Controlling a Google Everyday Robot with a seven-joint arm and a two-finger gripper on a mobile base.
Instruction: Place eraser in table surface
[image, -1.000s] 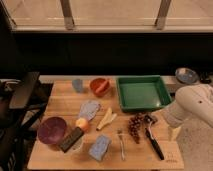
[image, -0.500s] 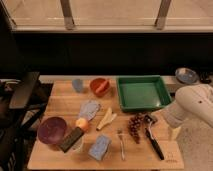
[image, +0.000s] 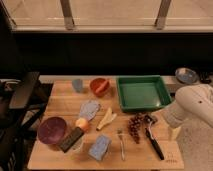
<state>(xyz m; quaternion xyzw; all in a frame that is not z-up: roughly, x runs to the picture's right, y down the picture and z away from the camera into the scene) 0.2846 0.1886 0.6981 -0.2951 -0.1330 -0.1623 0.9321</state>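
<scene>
The end effector (image: 173, 123) sits at the low tip of the white arm (image: 197, 104), just off the right-hand end of the worktop (image: 140, 152). The arm's own bulk hides it, so I cannot tell whether it is wide, narrow or holding anything.

The eraser (image: 70, 139) lies well apart from the end effector, far to its left across nearly the whole worktop and a little nearer the front edge. It is a dark block set at a slant, pressed against a pale cup (image: 79, 145). Whether it touches the wood cannot be told. A purple bowl (image: 51, 130) is just beyond it, further from the end effector, and an orange ball (image: 81, 123) is just behind it.

Between the eraser and the end effector lie a blue-grey sponge (image: 99, 147), a fork (image: 121, 143), a bunch of grapes (image: 136, 125) and a black-handled utensil (image: 154, 141), the last being nearest the end effector. The green tray (image: 122, 94) stands behind and to the left of it.
</scene>
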